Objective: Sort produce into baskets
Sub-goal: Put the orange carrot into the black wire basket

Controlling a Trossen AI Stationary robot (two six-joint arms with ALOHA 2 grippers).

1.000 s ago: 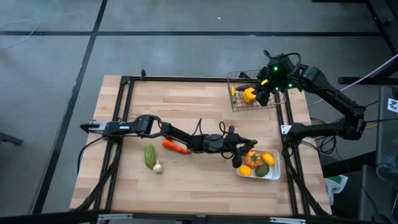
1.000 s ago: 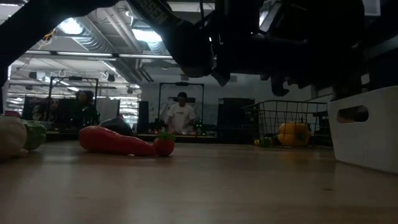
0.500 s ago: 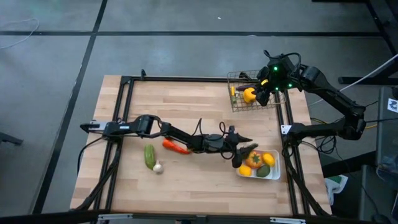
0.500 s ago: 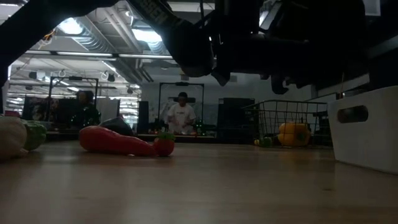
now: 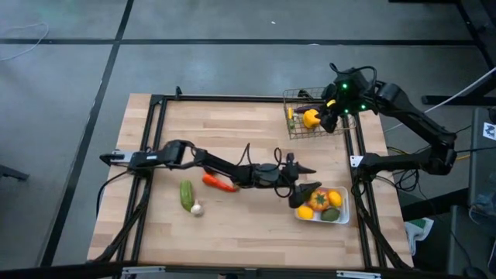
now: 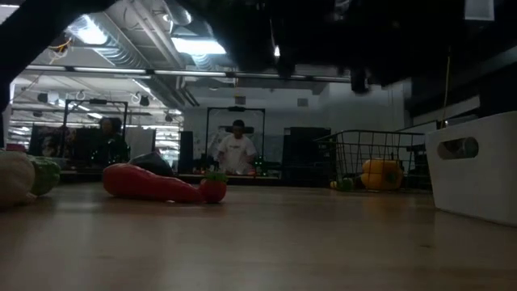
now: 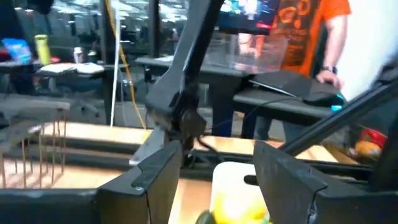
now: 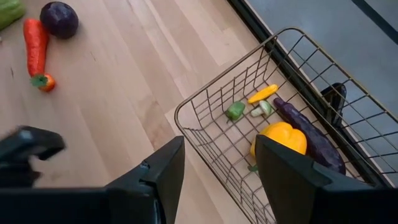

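**Stn status, table front to rear**

1. Front edge: garlic [image 5: 197, 208] and cucumber [image 5: 186, 193] lie together on the bare wood, unsorted and well apart from both containers.
2. Front, right side: white tray [image 6: 477, 174] already holds several yellow, orange and green pcs. The left gripper [image 5: 308, 191] hangs over the tray's inner edge with the arm stretched across the table. Its fingers [image 7: 155, 177] stand apart with nothing clamped. A yellow pc [image 7: 236, 199] sits in the tray just beyond them. Judgement: this is the drop posn, with the item released into the tray.
3. Mid table: carrot [image 5: 218, 184] lies beside the left arm's forearm, with a round purple pc [image 8: 59, 19] just beside it. Both are still to sort.
4. Rear, right corner: wire basket [image 6: 347, 153] holds a yellow pepper [image 8: 280, 138], an eggplant [image 8: 308, 137] and small green and yellow bits. The right gripper [image 5: 329, 118] hovers above the basket with its jaws apart and empty. Judgement: it is parked clear of the left arm's path, waiting.
5. Beyond the table: a person [image 6: 237, 149] stands in the room, not involved.
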